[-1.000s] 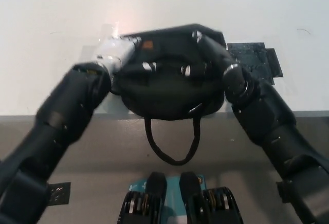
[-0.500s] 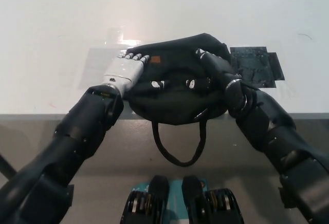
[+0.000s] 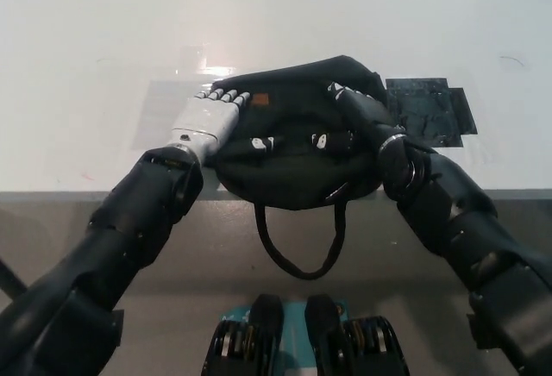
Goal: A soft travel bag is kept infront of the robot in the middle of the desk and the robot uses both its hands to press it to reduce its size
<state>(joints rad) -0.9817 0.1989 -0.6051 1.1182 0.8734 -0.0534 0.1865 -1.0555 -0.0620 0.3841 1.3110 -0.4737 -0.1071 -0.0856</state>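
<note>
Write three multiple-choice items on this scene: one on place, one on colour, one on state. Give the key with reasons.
1. Where does the bag's strap hang?
A. over the desk's near edge
B. across the far side
C. around the left hand

2. What colour is the bag?
A. red
B. black
C. white

3. How are the hands placed?
A. both raised off the bag
B. one on each side of the bag
C. both gripping the strap

Key: 1 A, the loop dangles below the desk edge. 2 B, black fabric. 3 B, the left hand and right hand flank it.
</note>
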